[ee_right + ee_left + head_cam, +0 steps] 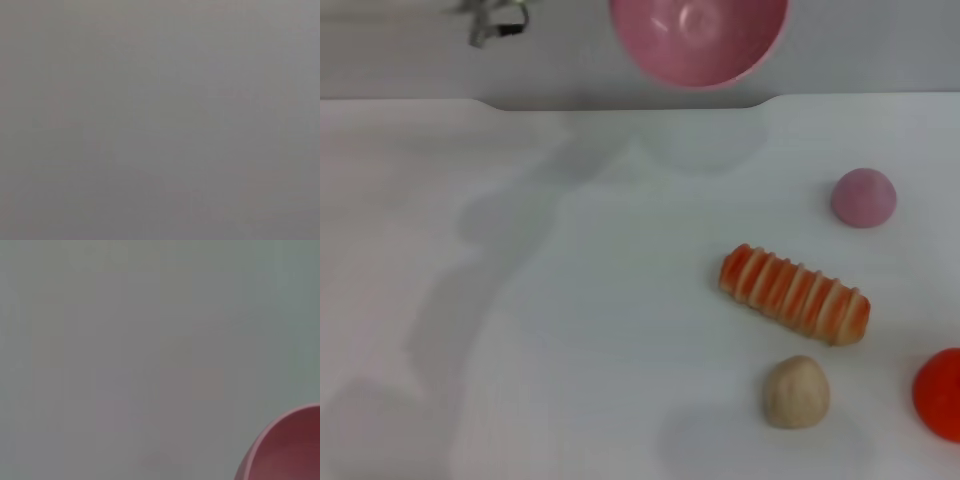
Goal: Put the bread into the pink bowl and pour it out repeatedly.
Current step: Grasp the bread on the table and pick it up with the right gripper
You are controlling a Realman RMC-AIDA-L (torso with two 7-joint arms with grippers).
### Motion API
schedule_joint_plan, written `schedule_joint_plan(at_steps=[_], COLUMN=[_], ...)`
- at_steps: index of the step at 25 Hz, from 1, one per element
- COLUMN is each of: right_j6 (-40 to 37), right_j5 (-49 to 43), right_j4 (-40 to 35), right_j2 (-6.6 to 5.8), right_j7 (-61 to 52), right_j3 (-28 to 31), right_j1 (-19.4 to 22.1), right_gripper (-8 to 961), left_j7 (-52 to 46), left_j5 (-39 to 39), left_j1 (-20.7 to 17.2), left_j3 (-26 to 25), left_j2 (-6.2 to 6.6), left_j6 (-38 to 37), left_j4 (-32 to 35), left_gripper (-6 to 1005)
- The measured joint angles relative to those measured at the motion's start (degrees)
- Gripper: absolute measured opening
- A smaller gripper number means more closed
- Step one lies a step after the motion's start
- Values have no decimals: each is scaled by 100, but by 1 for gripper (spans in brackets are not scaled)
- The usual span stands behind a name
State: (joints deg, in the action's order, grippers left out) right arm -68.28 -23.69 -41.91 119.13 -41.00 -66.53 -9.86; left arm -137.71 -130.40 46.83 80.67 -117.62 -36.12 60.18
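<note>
White table (570, 300): bread (794, 294) lying free, part of an arm in view.

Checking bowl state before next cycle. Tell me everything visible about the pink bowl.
The pink bowl is round, deep and glossy, plastic by the look, pink inside and out. In the head view it sits at the far edge of the scene, beyond the white table, tipped so its opening faces the camera; its top is cut off by the frame. Nothing shows inside it. What holds it is not visible. The left wrist view catches only a piece of its rim.
</note>
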Motion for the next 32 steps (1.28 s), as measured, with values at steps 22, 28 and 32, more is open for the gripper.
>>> schedule_joint_plan(at_steps=[22, 28, 32], right_j6=[-353, -1806, -2057], right_j5=[-9525, -10808, -11781], right_j4=[-2151, -2647, -2622], right_j2=[-900, -839, -508], right_j7=[-8374, -8699, -8662], right_j3=[1054, 999, 992], right_j1=[-1311, -1998, -2432], right_gripper=[514, 514, 513], left_j7=[924, 1041, 1050], left_j5=[314, 347, 348], left_j1=[42, 12, 10], left_j3=[-2277, -2280, -2283], left_j2=[40, 45, 39], left_j6=[-3004, -3000, -3009], left_j4=[-305, -293, -293], left_gripper=[56, 58, 59])
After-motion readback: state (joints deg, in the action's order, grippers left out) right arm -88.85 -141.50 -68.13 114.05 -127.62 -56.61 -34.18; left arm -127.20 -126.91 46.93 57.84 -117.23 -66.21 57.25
